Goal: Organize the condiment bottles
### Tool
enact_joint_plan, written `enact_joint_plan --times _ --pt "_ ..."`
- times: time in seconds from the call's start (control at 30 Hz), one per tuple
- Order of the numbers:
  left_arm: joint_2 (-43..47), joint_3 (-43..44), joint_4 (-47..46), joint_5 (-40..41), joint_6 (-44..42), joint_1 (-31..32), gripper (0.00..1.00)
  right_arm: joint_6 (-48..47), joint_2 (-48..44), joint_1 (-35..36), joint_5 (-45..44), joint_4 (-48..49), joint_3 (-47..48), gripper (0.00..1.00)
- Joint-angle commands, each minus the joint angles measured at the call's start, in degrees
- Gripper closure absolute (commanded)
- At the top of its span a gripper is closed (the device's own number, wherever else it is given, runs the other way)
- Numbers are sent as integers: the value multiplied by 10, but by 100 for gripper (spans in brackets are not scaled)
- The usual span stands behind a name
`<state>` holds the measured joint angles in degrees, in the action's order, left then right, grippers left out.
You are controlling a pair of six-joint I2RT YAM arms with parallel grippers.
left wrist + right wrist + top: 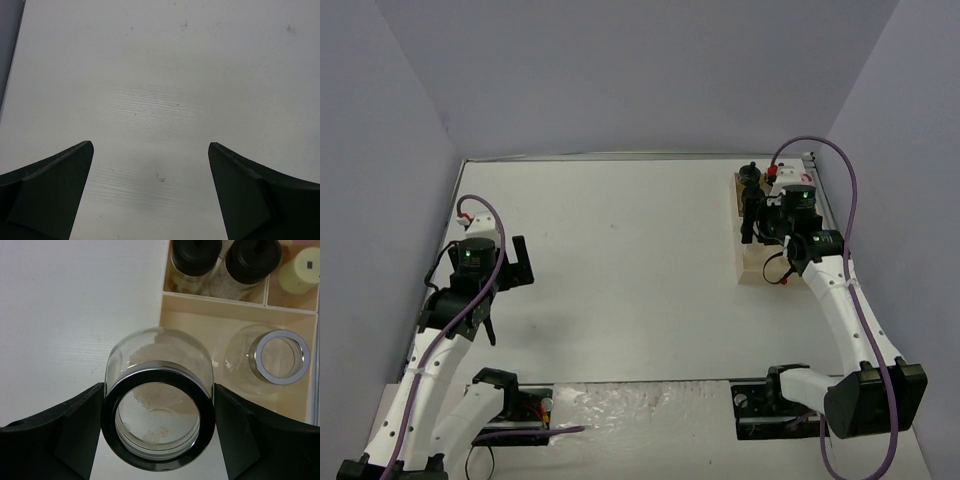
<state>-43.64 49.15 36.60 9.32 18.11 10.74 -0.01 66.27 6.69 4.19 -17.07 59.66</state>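
The wide clear glass jar (158, 405) is smooth and glossy. At two o'clock, the pale wooden tray (200, 322) looks matt.

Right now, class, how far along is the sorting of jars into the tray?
Done: at least three black-capped jars, a yellow-capped jar and a silver-rimmed jar sit in the tray. In hand: the right gripper clamps a wide jar over the tray's edge. Left: setting it down; the left gripper is open, empty.

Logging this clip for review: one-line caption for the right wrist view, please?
Right fingers clasp a wide jar at the tray's edge, beside a second silver-rimmed jar already inside.
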Motion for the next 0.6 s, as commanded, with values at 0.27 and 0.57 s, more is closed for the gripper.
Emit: enact_joint_plan --times 0.27,0.57 --pt "6 21 -25 3 -7 -5 3 -1 67 -84 44 62 6 100" --pt "9 21 -25 1 -7 -5 3 -3 120 -98 36 113 -15 100"
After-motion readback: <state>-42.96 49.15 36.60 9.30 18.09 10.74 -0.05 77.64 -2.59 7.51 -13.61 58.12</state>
